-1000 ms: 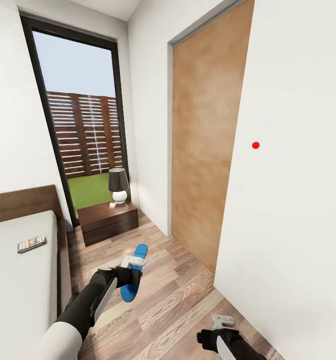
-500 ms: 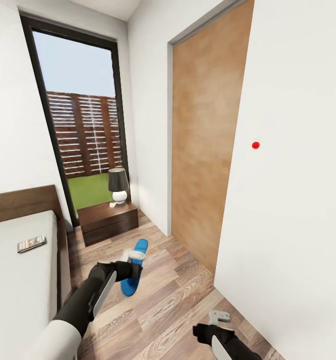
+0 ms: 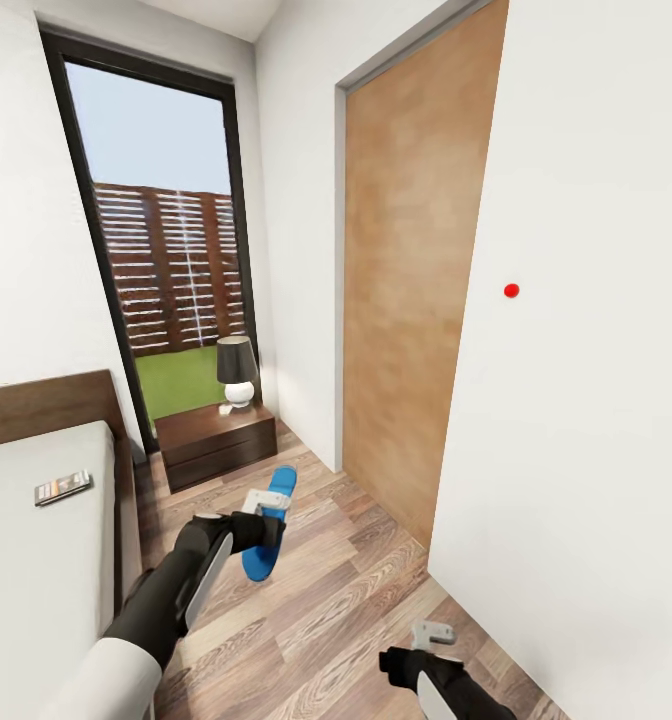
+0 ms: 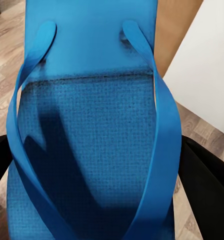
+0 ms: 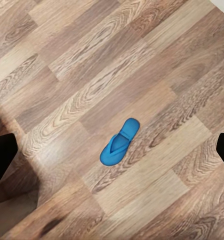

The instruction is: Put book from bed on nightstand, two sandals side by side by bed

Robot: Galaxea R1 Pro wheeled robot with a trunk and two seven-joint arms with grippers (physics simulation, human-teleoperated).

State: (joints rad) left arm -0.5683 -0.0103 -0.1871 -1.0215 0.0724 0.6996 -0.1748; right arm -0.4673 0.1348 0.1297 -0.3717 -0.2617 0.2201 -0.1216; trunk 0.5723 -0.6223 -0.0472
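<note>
Above the wood-plank floor beside the bed, one blue sandal is held clamped in the left gripper, clear of the planks. The second sandal is seen lying flat on the floor below the right gripper, whose jaws are spread wide. The book is left on the mattress, with the nightstand beyond.

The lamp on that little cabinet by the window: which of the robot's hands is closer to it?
Left. The left gripper, holding a blue sandal, is out over the floor just short of the nightstand with the lamp. The right gripper hangs back, close to the robot.
</note>
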